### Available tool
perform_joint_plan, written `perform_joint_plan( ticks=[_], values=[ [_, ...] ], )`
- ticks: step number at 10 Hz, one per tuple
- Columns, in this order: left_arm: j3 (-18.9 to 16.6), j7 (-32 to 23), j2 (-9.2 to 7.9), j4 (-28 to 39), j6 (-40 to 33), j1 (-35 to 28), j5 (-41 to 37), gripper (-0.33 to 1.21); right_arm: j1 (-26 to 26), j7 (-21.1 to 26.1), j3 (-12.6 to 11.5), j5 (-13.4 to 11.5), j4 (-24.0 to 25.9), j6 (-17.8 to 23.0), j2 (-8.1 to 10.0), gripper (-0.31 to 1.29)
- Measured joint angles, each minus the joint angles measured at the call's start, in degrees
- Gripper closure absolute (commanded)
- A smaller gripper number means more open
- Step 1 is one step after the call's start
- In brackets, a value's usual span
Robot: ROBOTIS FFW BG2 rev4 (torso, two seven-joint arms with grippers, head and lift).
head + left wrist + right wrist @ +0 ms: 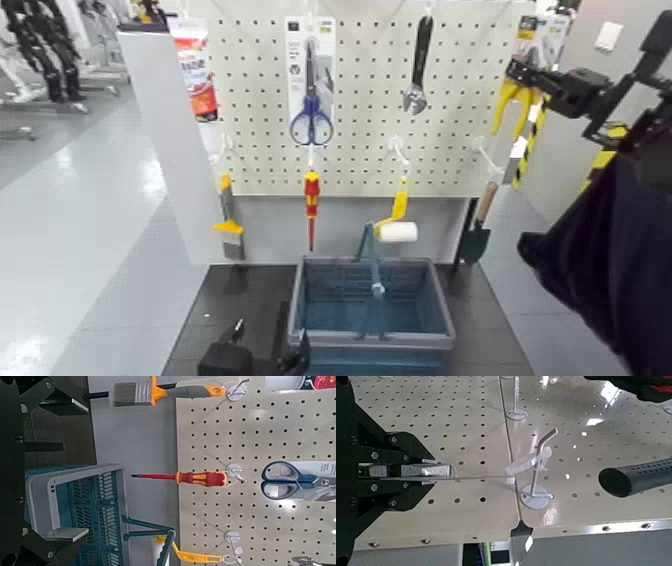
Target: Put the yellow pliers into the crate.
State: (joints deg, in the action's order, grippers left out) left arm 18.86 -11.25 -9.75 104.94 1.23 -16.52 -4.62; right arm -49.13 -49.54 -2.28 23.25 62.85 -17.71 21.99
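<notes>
The yellow pliers (508,101) hang in the air at the pegboard's upper right edge, handles down, with their printed card (527,27) above. My right gripper (538,86) is shut on them from the right. In the right wrist view its fingers (435,471) pinch a thin edge-on strip that reaches towards a bare white hook (536,465); no yellow shows there. The blue-grey crate (440,305) stands on the dark table below the board, its blue bail handle (373,265) upright. My left gripper (238,352) is low at the crate's front left, open and empty; its view shows the crate (75,507).
The pegboard (370,150) holds blue scissors (311,105), a black wrench (420,65), a paintbrush (229,215), a red-and-yellow screwdriver (311,200), a yellow-handled paint roller (397,225) just above the crate's back rim, and a small shovel (478,225).
</notes>
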Motion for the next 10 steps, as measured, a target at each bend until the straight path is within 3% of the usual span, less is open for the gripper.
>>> perform_joint_plan(
  ticks=[6, 10],
  values=[
    [0.2, 0.0, -0.15, 0.0, 0.0, 0.1, 0.1, 0.22, -0.4, -0.1, 0.2, -0.1, 1.1, -0.1, -0.29, 1.16],
    [0.2, -0.1, -0.54, 0.2, 0.0, 0.0, 0.0, 0.22, 2.4, 0.0, -1.0, 0.7, 12.3, -1.9, -1.02, 1.16]
  ],
)
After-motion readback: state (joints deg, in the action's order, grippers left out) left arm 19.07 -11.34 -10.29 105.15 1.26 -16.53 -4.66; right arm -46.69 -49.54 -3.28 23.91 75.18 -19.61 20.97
